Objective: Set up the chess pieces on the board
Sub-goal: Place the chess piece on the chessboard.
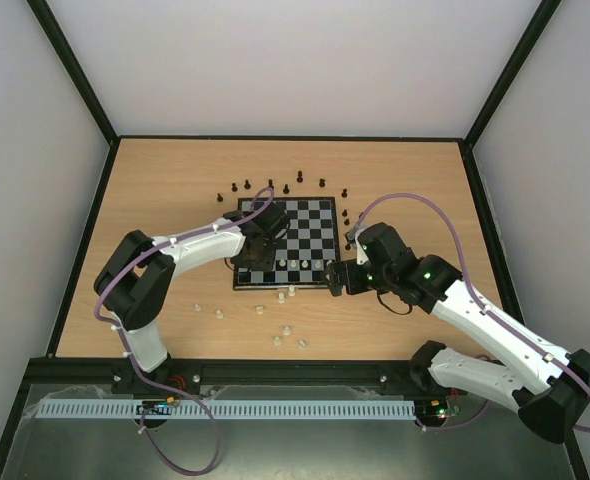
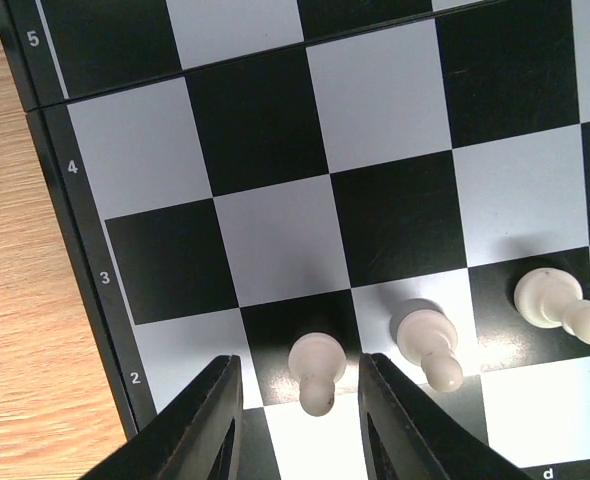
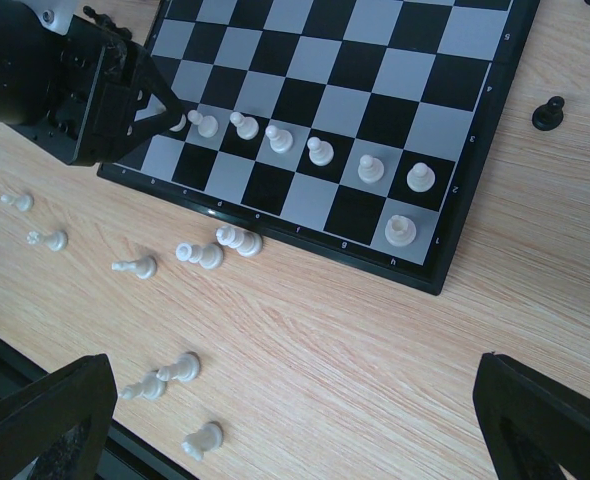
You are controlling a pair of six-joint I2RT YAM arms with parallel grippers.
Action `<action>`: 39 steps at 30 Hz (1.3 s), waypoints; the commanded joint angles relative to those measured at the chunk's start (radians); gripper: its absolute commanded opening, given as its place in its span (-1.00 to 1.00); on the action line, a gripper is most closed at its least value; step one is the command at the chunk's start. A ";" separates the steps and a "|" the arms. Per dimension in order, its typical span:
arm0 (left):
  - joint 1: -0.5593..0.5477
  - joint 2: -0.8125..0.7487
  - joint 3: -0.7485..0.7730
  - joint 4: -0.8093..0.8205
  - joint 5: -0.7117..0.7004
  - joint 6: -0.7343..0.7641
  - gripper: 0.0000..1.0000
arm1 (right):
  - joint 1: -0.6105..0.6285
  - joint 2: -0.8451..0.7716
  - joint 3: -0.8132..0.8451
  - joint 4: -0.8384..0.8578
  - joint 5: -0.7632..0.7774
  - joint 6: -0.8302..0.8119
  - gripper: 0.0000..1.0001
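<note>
The board [image 1: 310,225] lies mid-table, and it also shows in the left wrist view [image 2: 265,130] and the right wrist view [image 3: 375,70]. My left gripper [image 1: 262,250] hangs over its near-left corner, open. A cream-white pawn [image 2: 317,368] stands between its fingers [image 2: 200,430], touching neither. More white pawns [image 2: 427,340] stand along row 2 [image 3: 320,152], and a white rook [image 3: 400,230] stands on the near-right corner square. My right gripper [image 1: 337,278] is wide open and empty above bare wood near the board's near-right corner.
Several loose white pieces [image 1: 287,328] stand on the wood in front of the board. Several black pieces [image 1: 286,189] stand off the board along its far and right sides. One black piece [image 3: 548,112] sits beside the right edge.
</note>
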 commanded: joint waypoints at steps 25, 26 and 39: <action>0.023 -0.004 -0.025 -0.004 -0.020 0.026 -0.33 | 0.009 0.014 -0.019 -0.009 -0.010 -0.006 0.97; 0.023 -0.005 -0.025 -0.004 -0.021 0.026 -0.33 | 0.009 0.014 -0.018 -0.009 -0.011 -0.006 0.97; 0.029 -0.020 -0.023 0.004 -0.012 0.028 -0.34 | 0.010 0.015 -0.018 -0.009 -0.010 -0.005 0.97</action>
